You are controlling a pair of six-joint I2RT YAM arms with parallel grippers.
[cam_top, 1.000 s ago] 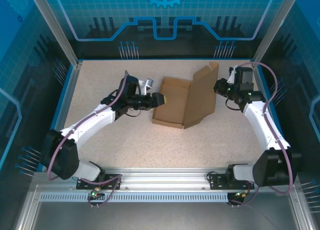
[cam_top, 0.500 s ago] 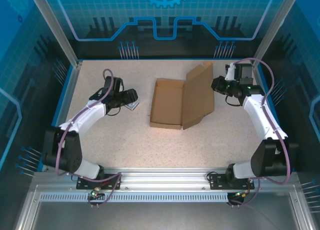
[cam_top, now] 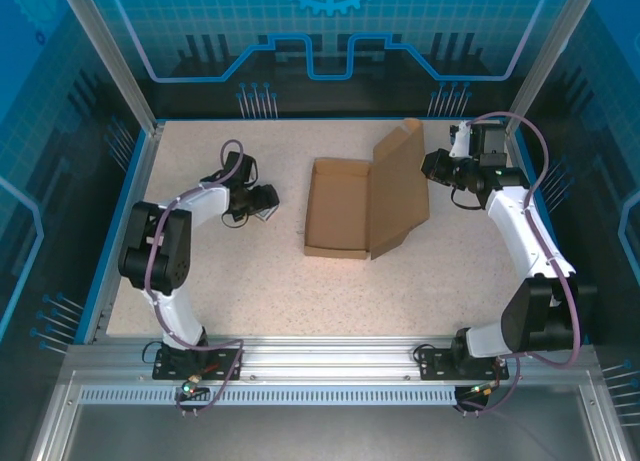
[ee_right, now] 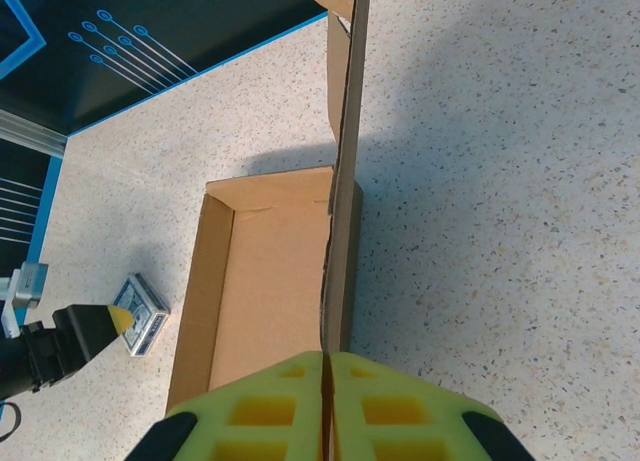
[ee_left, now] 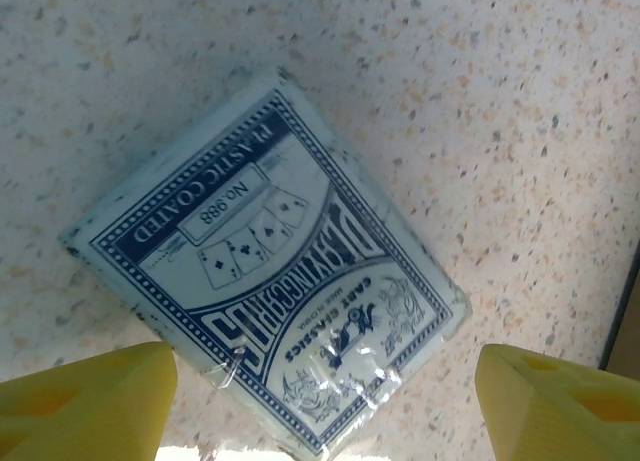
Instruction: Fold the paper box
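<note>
Left of the top view: left arm (cam_top: 160,246) folded tightly, elbow raised above its base, forearm reaching toward the mid-left of the speckled worktop (cam_top: 290,291). Left gripper (cam_top: 260,203) open, yellow fingertips (ee_left: 90,396) set wide apart at the lower corners of the left wrist view, poised over a pack of playing cards (ee_left: 270,271) lying flat and askew on the worktop; contact with the pack not determinable.

Centre of the top view: paper box (cam_top: 338,209), plain brown cardboard, partly formed as a shallow rectangular tray with low walls raised on its left, near and far sides, resting on the worktop well apart from the card pack. Lid panel (cam_top: 400,186) joined along the tray's right side, raised at a steep slant, with a short tab at its upper corner. In the right wrist view, lid seen edge-on as a thin line up the middle of the frame, tray floor to its left.

Right of the top view: right arm (cam_top: 525,236) extended up the right edge of the worktop, wrist turned left toward the lid. Right gripper (cam_top: 432,168) closed on the lid's free edge, yellow-green pads (ee_right: 260,411) pressed together with the cardboard between them.
</note>
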